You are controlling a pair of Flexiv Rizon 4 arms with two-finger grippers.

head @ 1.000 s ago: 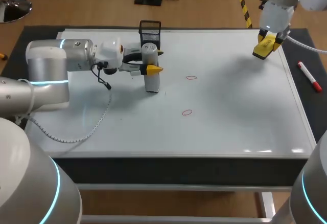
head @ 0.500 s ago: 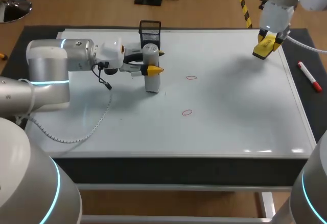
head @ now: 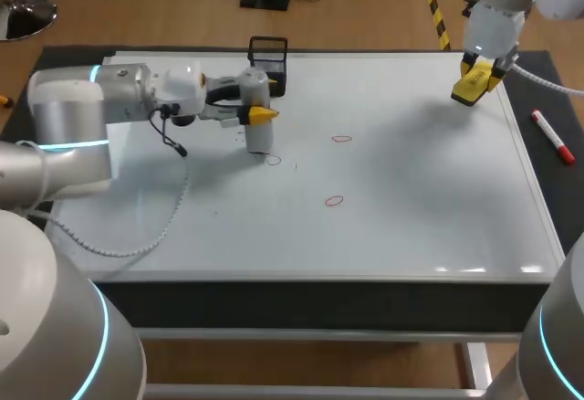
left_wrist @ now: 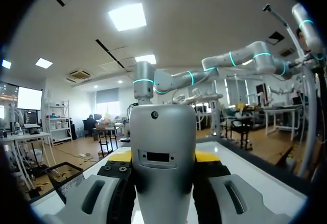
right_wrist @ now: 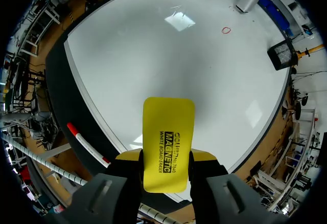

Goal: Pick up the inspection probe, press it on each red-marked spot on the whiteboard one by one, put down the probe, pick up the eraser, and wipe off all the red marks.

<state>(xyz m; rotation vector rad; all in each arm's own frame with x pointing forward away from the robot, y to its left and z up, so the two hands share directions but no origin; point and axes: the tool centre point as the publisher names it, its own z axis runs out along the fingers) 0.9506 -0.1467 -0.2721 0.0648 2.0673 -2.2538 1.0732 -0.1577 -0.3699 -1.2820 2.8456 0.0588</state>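
My left gripper (head: pixel 265 99) is shut on the grey, upright inspection probe (head: pixel 252 112), which is over the whiteboard (head: pixel 411 190) near its far left part. In the left wrist view the probe (left_wrist: pixel 162 157) fills the gap between the fingers. Three red marks show: one (head: pixel 274 160) just in front of the probe, one (head: pixel 341 139) to its right, one (head: pixel 334 201) nearer the front. My right gripper (head: pixel 474 80) hangs above the board's far right corner, shut on the yellow eraser (right_wrist: pixel 167 142).
A black mesh basket (head: pixel 267 56) stands at the board's far edge, just behind the probe. A red marker (head: pixel 553 136) lies on the dark mat right of the board. A white cable (head: pixel 137 236) trails over the board's left part.
My left arm has carried the probe back and to the left, uncovering a red mark where the probe stood. The right arm with the eraser has kept still.
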